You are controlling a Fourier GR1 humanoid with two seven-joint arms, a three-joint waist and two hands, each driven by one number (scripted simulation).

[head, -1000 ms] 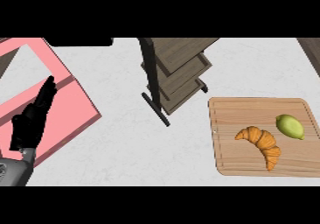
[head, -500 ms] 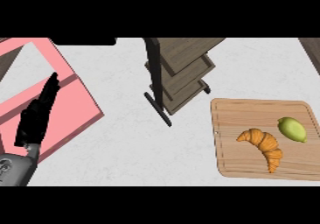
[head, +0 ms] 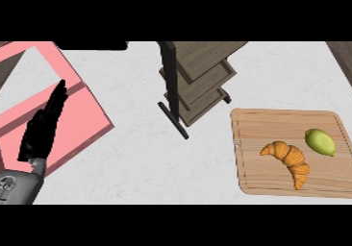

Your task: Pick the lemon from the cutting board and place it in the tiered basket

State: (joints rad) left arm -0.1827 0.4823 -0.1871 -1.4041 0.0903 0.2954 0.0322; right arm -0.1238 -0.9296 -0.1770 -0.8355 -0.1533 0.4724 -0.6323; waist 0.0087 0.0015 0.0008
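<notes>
Lemon lies on the cutting board, in its upper right part, close to the board's right edge and clear of the rim. A croissant lies on the same board just to the lemon's left and lower, with a thin strip of bare wood between the two. The board's upper left part is bare wood.

Off the board's upper left corner stands the tiered basket. Its stacked wooden shelves step down toward the board, and the lowest shelf's corner comes near the board's top edge. Its dark post and foot bar lie just left of the board.

Left of the board a wide stretch of pale counter lies open, bounded on its far side by a pink frame.

The left hand is well apart from the board, over that pink frame. Its fingers are straight and together, pointing up the view, and it holds nothing. The right hand is out of view.
</notes>
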